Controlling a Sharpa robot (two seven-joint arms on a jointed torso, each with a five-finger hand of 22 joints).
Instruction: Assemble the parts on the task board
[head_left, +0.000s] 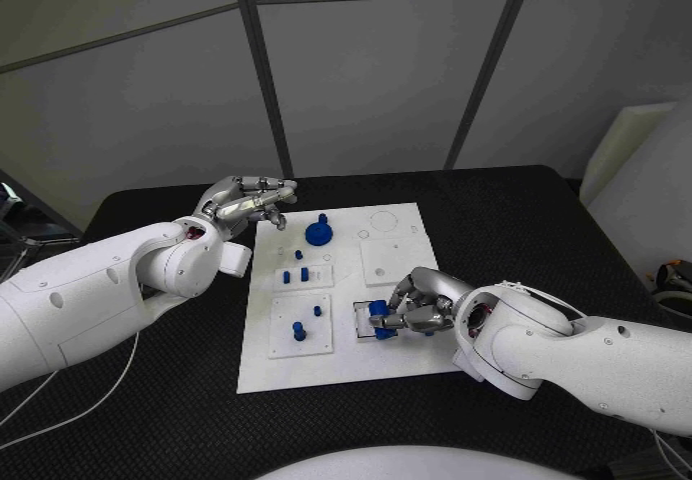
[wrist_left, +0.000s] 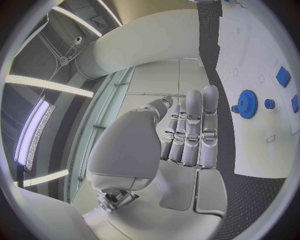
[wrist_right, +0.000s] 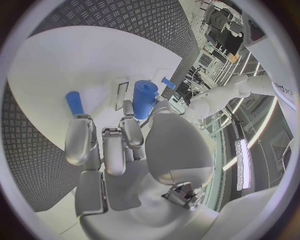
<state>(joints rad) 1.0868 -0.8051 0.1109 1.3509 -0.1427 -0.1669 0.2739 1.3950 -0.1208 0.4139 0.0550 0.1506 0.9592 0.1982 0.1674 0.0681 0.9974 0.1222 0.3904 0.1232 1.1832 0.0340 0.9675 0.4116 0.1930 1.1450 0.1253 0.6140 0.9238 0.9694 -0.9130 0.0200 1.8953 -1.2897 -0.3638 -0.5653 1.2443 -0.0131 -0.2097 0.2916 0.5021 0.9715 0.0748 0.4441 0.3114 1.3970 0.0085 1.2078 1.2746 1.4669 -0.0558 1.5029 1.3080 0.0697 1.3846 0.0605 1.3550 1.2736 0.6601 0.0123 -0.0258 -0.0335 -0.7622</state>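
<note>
At five o'clock on the flat white task board, my right hand grips a chunky blue plastic part over a recess. Farther off at eleven o'clock, my left hand hovers above the black tabletop, fingers loosely together and holding nothing, near a blue toothed gear.

No text, label, brand, number or sign can be read in these pictures. Some dark marks stand on a white surface in the right wrist view, but they are illegible.
</note>
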